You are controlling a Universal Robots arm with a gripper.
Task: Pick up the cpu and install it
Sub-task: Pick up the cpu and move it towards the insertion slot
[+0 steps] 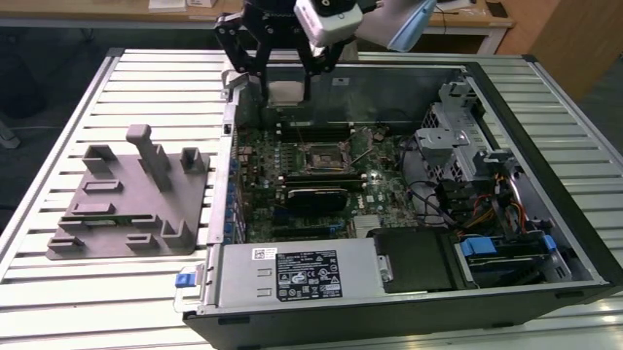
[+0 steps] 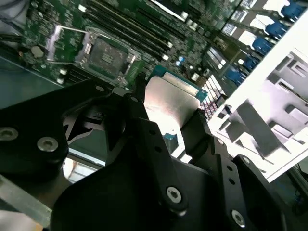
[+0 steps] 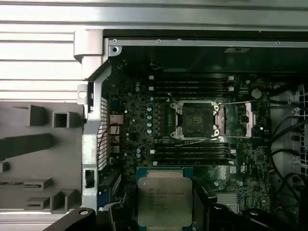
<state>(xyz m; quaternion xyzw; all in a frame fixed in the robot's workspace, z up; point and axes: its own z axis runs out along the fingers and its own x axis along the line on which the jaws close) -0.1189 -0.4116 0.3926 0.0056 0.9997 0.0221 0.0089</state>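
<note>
In the exterior view, the cpu (image 1: 285,92) is seen clamped between the black fingers of the gripper (image 1: 283,89) and held in the air over the far end of the open computer case (image 1: 409,306). It shows as a small pale square. The socket (image 1: 322,157) lies on the motherboard (image 1: 380,191) below, apart from the chip, with free room above it. The grey fixture tray (image 1: 127,197) rests on the slatted table (image 1: 78,299), outside the case wall on the exterior view's left.

In the second wrist view, the cpu is shown as a flat square with a shiny silver-grey top and a thin green edge. Two opposite sides are pinched by the fingers (image 2: 139,118). The socket is seen beyond it, uncovered.

In the first wrist view, the chip's metal lid is framed by a green board rim. Memory slots (image 3: 192,154) lie between it and the socket. The metal side wall (image 3: 94,144) of the case runs near the chip, not touching it.
</note>
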